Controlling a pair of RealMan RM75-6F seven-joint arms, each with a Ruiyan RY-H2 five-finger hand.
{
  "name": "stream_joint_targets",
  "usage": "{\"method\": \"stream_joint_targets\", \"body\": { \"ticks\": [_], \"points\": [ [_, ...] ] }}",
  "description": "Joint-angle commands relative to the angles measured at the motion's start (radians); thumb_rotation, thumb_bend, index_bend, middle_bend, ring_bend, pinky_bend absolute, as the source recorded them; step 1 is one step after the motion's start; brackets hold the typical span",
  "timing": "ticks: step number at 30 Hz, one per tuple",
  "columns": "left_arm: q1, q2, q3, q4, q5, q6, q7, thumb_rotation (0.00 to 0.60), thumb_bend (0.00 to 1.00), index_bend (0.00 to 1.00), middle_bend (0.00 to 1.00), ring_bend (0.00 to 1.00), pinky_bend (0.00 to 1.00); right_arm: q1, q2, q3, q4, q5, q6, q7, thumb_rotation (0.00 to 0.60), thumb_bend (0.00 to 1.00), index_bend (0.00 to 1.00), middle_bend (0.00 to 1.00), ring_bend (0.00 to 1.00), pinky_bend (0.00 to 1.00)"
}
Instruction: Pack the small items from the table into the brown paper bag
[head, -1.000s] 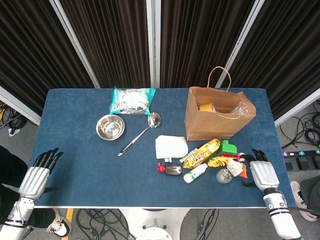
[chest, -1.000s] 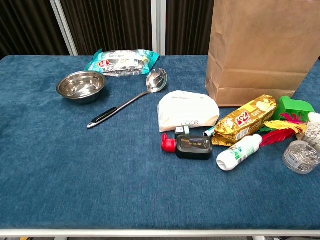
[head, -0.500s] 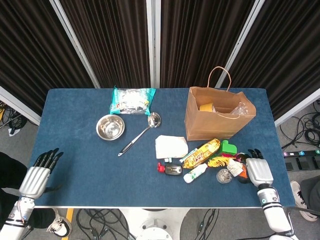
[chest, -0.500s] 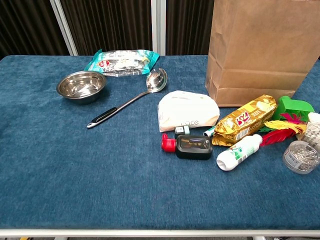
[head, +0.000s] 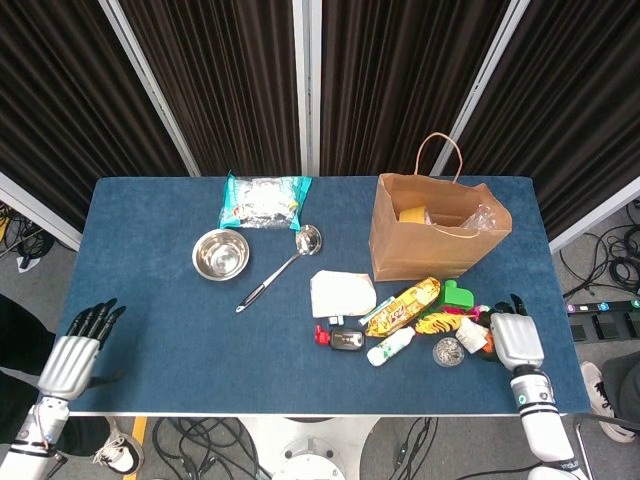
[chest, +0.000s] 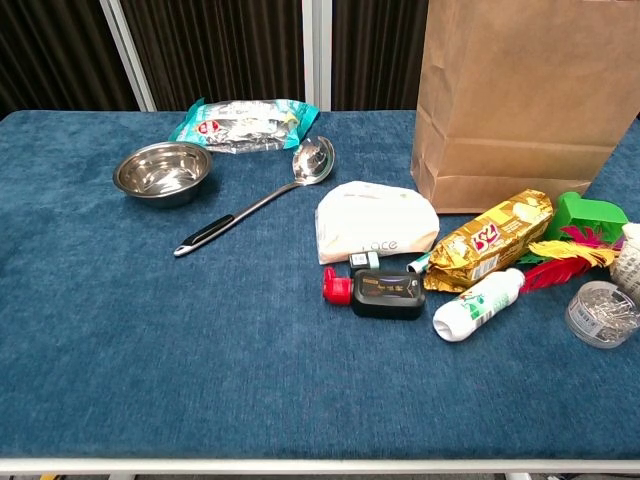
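The brown paper bag (head: 435, 235) (chest: 520, 100) stands upright at the back right with things inside. In front of it lie a white pouch (head: 340, 293), a gold snack packet (head: 403, 305), a white bottle (head: 390, 347), a small black bottle with a red cap (head: 340, 339), a green block (head: 458, 294), red and yellow feathers (head: 445, 320), a clear tub of clips (head: 447, 351) and a small white packet (head: 470, 333). My right hand (head: 510, 338) hovers just right of the white packet, fingers half closed on it. My left hand (head: 72, 352) hovers off the table's front left corner, fingers apart and empty.
A steel bowl (head: 221, 254), a ladle (head: 280, 268) and a teal snack packet (head: 264, 200) sit at the back left. The table's front edge (head: 300, 412) runs close to both hands. Neither hand shows in the chest view.
My right hand has slid left and slightly forward, ending against the rightmost small items. The white packet at the chest view's right edge shifted a little. The left hand stayed put.
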Motion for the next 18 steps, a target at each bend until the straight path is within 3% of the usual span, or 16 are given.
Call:
{"method": "stream_joint_targets", "body": {
  "ticks": [1, 8, 13, 18],
  "points": [
    [0.0, 0.001, -0.002, 0.0, -0.002, 0.0, -0.003, 0.6, 0.11, 0.08, 0.09, 0.0, 0.12, -0.004, 0.0, 0.001, -0.006, -0.011, 0.013, 0.004, 0.6, 0.23, 0.62, 0.5, 0.22, 0.02],
    [-0.005, 0.01, -0.008, -0.013, 0.01, 0.015, -0.007, 0.6, 0.11, 0.08, 0.09, 0.0, 0.12, -0.034, 0.053, 0.004, -0.106, -0.153, 0.153, -0.006, 0.6, 0.27, 0.65, 0.52, 0.24, 0.02],
    [-0.007, 0.017, -0.015, -0.029, 0.012, 0.026, -0.005, 0.6, 0.11, 0.08, 0.09, 0.0, 0.12, -0.036, 0.146, 0.027, -0.289, -0.297, 0.248, -0.043, 0.6, 0.27, 0.65, 0.53, 0.24, 0.02],
    [-0.005, 0.022, -0.017, -0.032, 0.007, 0.027, -0.006, 0.6, 0.11, 0.08, 0.09, 0.0, 0.12, 0.001, 0.187, 0.075, -0.464, -0.398, 0.265, -0.095, 0.6, 0.27, 0.65, 0.53, 0.24, 0.02]
  ]
}}
